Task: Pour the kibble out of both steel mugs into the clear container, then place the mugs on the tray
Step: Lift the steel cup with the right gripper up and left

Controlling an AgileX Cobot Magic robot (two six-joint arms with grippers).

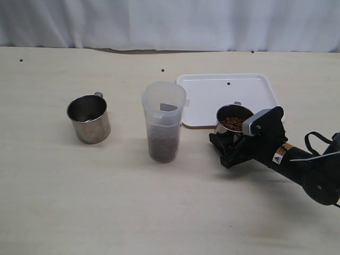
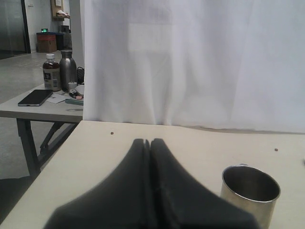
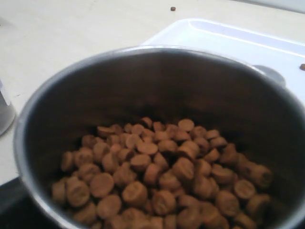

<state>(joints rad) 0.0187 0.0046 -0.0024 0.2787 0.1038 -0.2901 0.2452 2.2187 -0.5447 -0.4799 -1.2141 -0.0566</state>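
Observation:
One steel mug (image 1: 231, 130) holding kibble (image 1: 232, 123) stands on the table just in front of the white tray (image 1: 212, 98). My right gripper (image 1: 226, 146) straddles its base, and the fingers press on it. The right wrist view is filled by this mug (image 3: 43, 105) and its kibble (image 3: 157, 176). The other steel mug (image 1: 88, 118) stands empty at the left and shows beside my shut left gripper (image 2: 150, 141) as a mug (image 2: 250, 193). The clear container (image 1: 163, 114) stands between the mugs, with kibble (image 1: 163, 144) in its lower part.
A loose pellet (image 1: 228, 83) lies on the tray and another pellet (image 1: 162, 70) on the table behind the container. A white curtain (image 1: 170, 24) hangs along the table's far edge. A side table (image 2: 43, 107) with bottles and a phone stands beyond the left table edge.

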